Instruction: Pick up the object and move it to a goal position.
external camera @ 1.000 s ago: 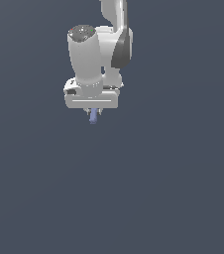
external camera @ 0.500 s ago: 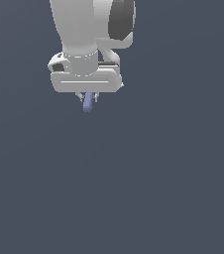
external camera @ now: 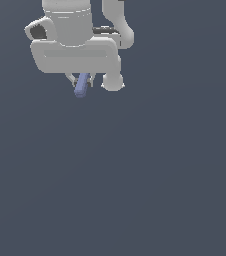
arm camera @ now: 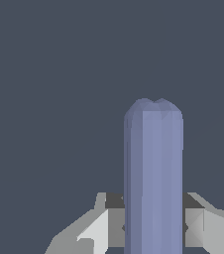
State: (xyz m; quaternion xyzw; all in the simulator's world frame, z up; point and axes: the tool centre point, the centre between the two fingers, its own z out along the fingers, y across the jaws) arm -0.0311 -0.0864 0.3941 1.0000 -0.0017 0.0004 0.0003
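Blue object (external camera: 81,88) half-hidden by gripper (external camera: 81,80).

This is no home, kitchen or workshop but a bare simulated scene; a flat, even slate-blue ground (external camera: 150,190) fills both views with no walls, furniture, shadows or horizon to be seen; the white robot arm (external camera: 75,40) is drawn in smooth, untextured plastic-like shading with faceted edges; the periwinkle bar (arm camera: 153,178) it carries shows blocky polygon faces on its rounded end in the wrist view, and the pale fingers (arm camera: 96,230) beside it are plain flat-shaded blocks; nothing is visible that would mark a real room
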